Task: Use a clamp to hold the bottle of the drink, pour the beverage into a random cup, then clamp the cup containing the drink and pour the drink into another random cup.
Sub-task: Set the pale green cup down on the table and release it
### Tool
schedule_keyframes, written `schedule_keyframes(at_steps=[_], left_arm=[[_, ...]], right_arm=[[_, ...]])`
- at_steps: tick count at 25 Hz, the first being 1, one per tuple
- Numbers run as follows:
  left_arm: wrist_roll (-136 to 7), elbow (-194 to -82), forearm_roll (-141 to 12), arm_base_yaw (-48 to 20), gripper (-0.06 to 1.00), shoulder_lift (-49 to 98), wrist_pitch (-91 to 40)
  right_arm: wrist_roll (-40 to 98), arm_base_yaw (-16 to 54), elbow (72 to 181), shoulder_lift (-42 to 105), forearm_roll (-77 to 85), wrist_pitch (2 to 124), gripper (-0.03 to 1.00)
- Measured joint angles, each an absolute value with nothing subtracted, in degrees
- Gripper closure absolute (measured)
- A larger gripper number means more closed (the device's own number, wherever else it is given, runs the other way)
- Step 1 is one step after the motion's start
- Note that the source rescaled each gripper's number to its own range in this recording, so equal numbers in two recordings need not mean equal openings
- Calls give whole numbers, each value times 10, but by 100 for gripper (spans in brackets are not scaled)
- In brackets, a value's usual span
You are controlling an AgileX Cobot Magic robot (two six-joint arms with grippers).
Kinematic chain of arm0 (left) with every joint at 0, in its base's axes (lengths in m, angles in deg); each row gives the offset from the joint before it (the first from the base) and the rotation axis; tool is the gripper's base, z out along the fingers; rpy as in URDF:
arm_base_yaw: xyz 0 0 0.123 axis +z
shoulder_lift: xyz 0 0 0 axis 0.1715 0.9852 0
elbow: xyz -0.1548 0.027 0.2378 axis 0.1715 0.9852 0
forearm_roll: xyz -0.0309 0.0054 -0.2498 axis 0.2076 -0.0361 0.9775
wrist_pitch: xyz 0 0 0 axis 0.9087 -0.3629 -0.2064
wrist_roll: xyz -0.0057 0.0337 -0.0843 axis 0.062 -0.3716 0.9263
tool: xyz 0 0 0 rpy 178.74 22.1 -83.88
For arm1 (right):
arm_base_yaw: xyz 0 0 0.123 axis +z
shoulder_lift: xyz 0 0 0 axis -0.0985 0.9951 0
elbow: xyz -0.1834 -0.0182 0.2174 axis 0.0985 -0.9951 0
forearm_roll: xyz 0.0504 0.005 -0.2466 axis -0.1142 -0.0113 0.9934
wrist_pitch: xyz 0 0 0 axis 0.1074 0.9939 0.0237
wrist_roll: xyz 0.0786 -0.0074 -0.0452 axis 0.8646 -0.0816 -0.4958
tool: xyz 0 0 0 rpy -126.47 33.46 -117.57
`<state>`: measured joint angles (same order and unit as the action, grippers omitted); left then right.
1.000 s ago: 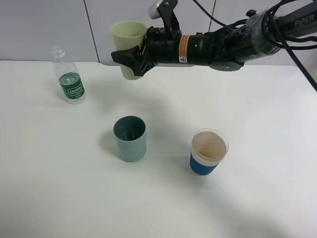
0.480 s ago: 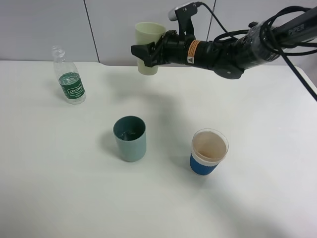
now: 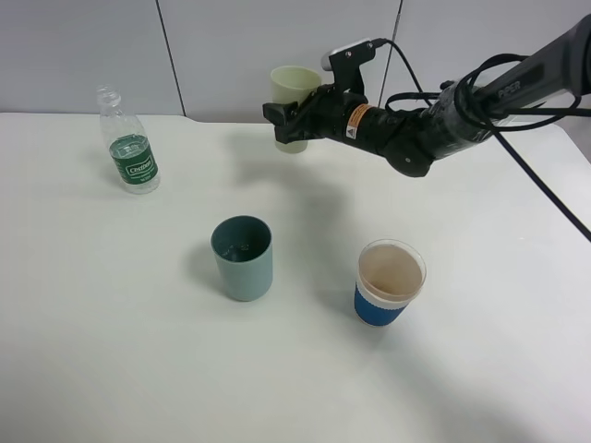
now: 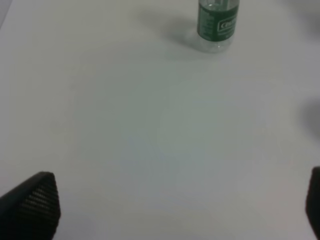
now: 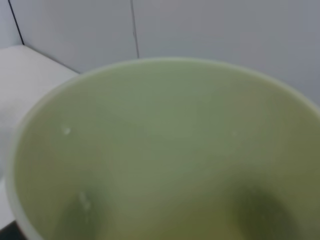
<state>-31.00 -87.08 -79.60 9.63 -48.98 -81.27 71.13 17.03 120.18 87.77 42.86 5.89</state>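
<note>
The right hand (image 3: pixel 286 125) is gripping the light, slick tumbler (image 3: pixel 294 92) mid-wall at twelve o'clock; the left hand (image 4: pixel 175 210) is gaping wide, empty.

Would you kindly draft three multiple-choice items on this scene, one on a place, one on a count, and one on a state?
1. Where does the bottle stand on the table in the high view?
A. Far left, near the back edge
B. Between the two standing cups
C. Front right corner

2. How many cups are in view, counting any that is held?
A. One
B. Two
C. Three

3. What is the right gripper doing?
A. Hanging open over the bottle
B. Shut on the yellow-green tumbler, held upright above the table
C. Resting on the paper cup

Answers: 1 A, the bottle stands alone at the far left by the wall. 2 C, the teal cup and blue-sleeved paper cup stand on the table and the tumbler is held. 3 B, the fingers clasp the tumbler's wall, mouth upward.
</note>
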Motion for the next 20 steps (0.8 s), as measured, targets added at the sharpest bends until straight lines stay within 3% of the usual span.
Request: schedule_keyframes(at_steps=[7, 20], left_arm=[[-310, -871, -796, 96, -6, -490, -813], [-310, -871, -796, 96, -6, -490, -813]], right_arm=[[635, 170, 1202, 916, 420, 11, 96], [625, 170, 1202, 955, 416, -3, 96]])
